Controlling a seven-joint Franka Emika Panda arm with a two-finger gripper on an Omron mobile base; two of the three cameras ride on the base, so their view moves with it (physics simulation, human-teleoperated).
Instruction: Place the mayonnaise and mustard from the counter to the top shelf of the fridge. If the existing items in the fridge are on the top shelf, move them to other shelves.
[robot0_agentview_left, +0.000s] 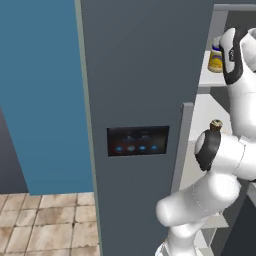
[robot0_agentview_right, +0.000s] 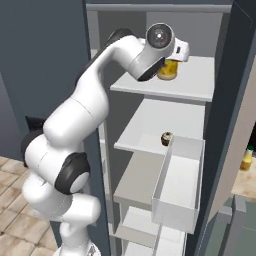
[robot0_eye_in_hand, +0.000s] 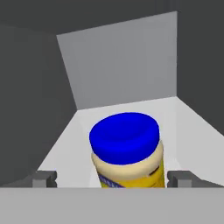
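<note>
The mayonnaise (robot0_eye_in_hand: 127, 148) stands upright on the top shelf (robot0_agentview_right: 195, 82) of the open fridge (robot0_agentview_left: 140, 75), near the shelf's middle. My gripper (robot0_eye_in_hand: 112, 179) is open, with one finger tip on each side of the jar and a gap at both. The arm partly covers the mayonnaise (robot0_agentview_right: 168, 70) in the right base view, and the jar (robot0_agentview_left: 216, 59) peeks out beside the hand in the left base view. The cupcake (robot0_agentview_right: 166, 138) sits on the second shelf. The mustard (robot0_agentview_right: 247, 158) stands on the counter (robot0_agentview_right: 243, 187) right of the fridge.
A white drawer bin (robot0_agentview_right: 177, 185) juts out below the second shelf. The closed fridge door with its black light panel (robot0_agentview_left: 137, 141) stands at the left. The open door's dark edge (robot0_agentview_right: 235, 100) borders the shelves on the right.
</note>
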